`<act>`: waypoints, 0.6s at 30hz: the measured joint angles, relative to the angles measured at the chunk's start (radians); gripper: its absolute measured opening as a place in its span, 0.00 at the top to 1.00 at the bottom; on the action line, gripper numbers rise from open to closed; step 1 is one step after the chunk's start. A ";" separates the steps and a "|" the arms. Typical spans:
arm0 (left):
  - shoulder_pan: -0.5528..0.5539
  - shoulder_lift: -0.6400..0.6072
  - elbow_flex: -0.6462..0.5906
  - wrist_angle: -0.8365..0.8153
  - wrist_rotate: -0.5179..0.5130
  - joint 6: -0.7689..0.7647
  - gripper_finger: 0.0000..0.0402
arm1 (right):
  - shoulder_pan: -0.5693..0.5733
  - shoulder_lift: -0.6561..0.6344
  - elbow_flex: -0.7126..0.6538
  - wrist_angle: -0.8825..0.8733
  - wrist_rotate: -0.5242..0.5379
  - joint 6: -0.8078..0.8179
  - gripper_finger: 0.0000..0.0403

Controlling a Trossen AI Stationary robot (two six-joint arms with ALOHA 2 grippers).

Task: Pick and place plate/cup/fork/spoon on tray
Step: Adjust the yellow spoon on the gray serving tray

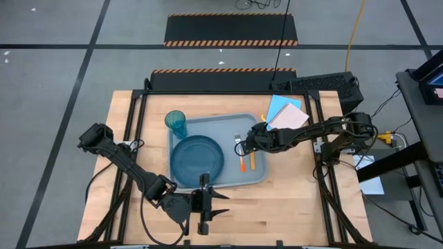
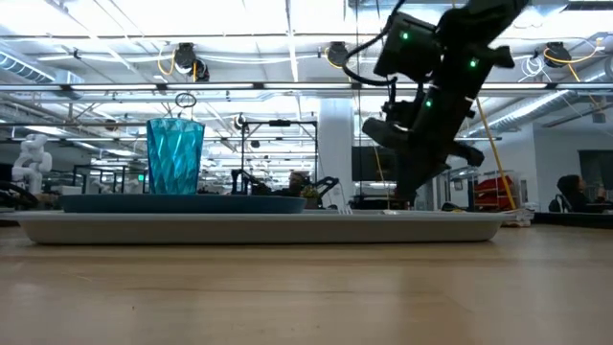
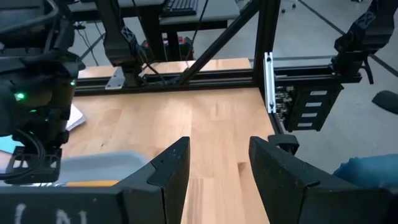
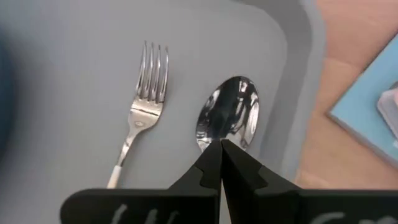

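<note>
1. Nearest the front edge of the desk [image 1: 277,214], the left gripper [image 1: 216,203] hangs just off the tray's front rim, its fingers [image 3: 166,171] spread apart with only bare wood between them.
2. The tray [image 1: 259,176], light grey-blue with rounded corners and a raised rim, holds all four pieces of tableware.
3. The plate [image 1: 197,159], round and dark blue, lies in the tray's front left part.
4. The fork [image 1: 241,153] and the spoon [image 1: 252,158] lie side by side on the tray's right part, close together but apart, orange handles toward the front and metal ends toward the back.
5. The right gripper [image 1: 252,140] sits low over the spoon; its fingertips [image 4: 219,163] are pressed together at the neck of the bowl, and whether they pinch the spoon cannot be told.
6. The cup [image 1: 176,124], translucent teal, stands upright in the tray's far left corner.
7. Beyond the tray's far right corner lies a light blue paper sheet [image 1: 279,104] with a pink pad [image 1: 289,118] on it.
8. Only the right wrist view shows the fork's four tines [image 4: 153,68] and the spoon's shiny oval bowl [image 4: 231,112]; only the low view shows the cup's faceted wall [image 2: 175,156].
</note>
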 joint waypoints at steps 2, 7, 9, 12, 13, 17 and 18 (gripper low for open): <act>0.002 0.000 0.000 0.000 0.000 0.000 0.58 | -0.013 0.000 -0.031 0.054 -0.017 -0.019 1.00; 0.008 0.000 0.000 0.000 0.000 0.001 0.58 | -0.028 0.001 -0.115 0.185 -0.052 -0.020 1.00; 0.008 0.000 0.000 0.000 0.000 0.001 0.58 | -0.028 0.000 -0.135 0.215 -0.052 -0.018 1.00; 0.008 0.000 0.000 -0.001 0.000 0.001 0.58 | -0.027 0.000 -0.151 0.217 -0.053 -0.006 1.00; 0.008 0.000 0.000 -0.003 0.000 0.001 0.58 | -0.027 0.001 -0.152 0.217 -0.053 -0.006 1.00; 0.022 0.003 0.000 -0.009 -0.001 -0.006 0.58 | -0.025 0.018 -0.153 0.244 -0.052 -0.012 1.00; 0.028 0.005 0.000 -0.012 -0.002 -0.008 0.58 | -0.023 0.027 -0.153 0.265 -0.053 -0.019 1.00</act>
